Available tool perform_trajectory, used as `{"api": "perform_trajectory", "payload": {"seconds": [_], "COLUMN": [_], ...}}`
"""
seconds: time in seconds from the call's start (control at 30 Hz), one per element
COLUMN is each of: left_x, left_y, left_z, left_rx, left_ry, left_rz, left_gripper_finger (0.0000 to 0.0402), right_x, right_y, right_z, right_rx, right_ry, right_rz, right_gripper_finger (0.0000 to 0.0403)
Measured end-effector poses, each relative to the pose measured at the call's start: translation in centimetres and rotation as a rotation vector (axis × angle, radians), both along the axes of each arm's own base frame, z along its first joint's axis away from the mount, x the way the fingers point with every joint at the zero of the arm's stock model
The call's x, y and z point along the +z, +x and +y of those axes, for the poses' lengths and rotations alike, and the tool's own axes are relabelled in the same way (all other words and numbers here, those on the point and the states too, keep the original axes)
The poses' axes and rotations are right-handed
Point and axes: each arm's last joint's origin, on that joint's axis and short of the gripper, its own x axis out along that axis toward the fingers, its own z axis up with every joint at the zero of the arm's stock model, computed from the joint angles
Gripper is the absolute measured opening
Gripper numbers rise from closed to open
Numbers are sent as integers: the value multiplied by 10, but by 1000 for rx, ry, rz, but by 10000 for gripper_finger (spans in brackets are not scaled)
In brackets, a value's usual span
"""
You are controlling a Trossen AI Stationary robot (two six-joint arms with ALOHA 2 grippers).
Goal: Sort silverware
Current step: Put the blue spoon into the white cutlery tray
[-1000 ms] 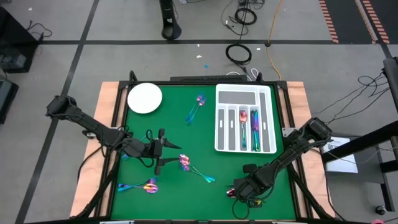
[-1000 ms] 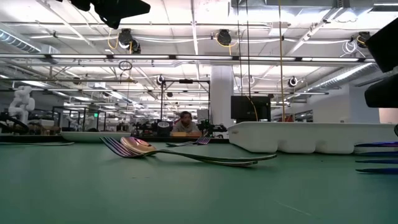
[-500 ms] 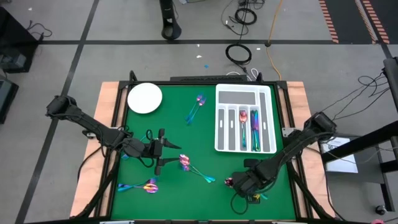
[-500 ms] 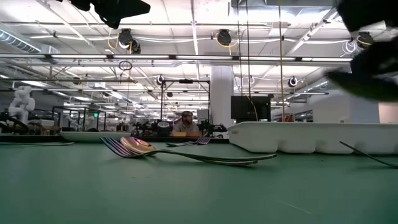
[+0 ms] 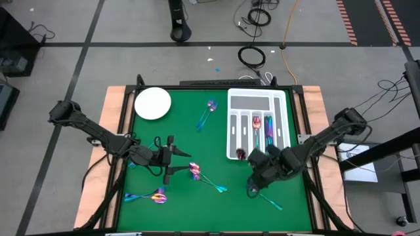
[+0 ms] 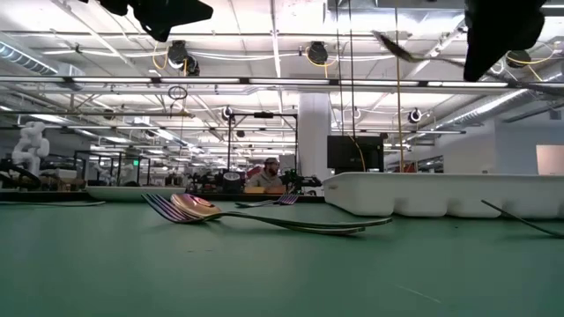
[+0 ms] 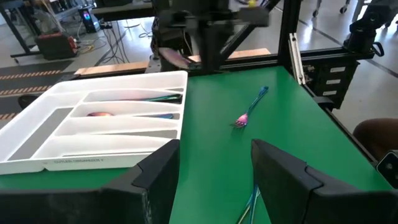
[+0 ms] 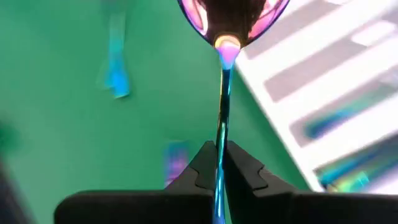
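High view: my right gripper (image 5: pixel 252 159) sits just below the lower edge of the white tray (image 5: pixel 233 124), right of centre, clamped on a spoon (image 5: pixel 241 155) whose pink bowl pokes toward the tray's lower left corner. A teal fork (image 5: pixel 269 199) lies alone on the green mat (image 5: pixel 190 141) below me, with bare mat all round it. My left gripper (image 5: pixel 169 158) hangs left of centre, fingers apart, beside a pink-and-teal pair (image 5: pixel 203 177).

Low view: the spoon (image 6: pixel 397 48) rides high in the upper right, tilted, well clear of the tray wall (image 6: pixel 423 195).

Left wrist view: the fork (image 7: pixel 249 109) lies on open mat near the table's edge.

Right wrist view: my fingers (image 8: pixel 199 165) pinch the blue handle, and the shiny pink-purple bowl (image 8: pixel 233 15) fills the top centre.
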Motion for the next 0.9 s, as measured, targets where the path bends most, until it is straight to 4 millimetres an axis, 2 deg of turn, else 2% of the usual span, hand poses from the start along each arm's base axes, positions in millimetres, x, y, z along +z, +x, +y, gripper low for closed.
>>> {"api": "perform_trajectory", "payload": {"seconds": [0.2,0.27,0.57,0.77,0.9], "left_x": [0,0,0,0,0], "left_y": [0,0,0,0,0], "left_z": [0,0,0,0,0], "left_rx": [1,1,1,0,0], "left_ry": [-4,-4,-4,0,1], "left_rz": [0,0,0,1,4], "left_gripper_finger": [200,200,200,200,200], "right_x": [-5,-8,-14,-13,-13], "right_y": [-4,-2,8,20,19], "right_z": [-39,-53,-129,-174,-191], "right_rx": [-371,-443,-541,-593,-650], "right_ry": [-28,-6,16,77,131], "right_rz": [126,174,268,140,125], "right_gripper_finger": [0,0,0,0,0]}}
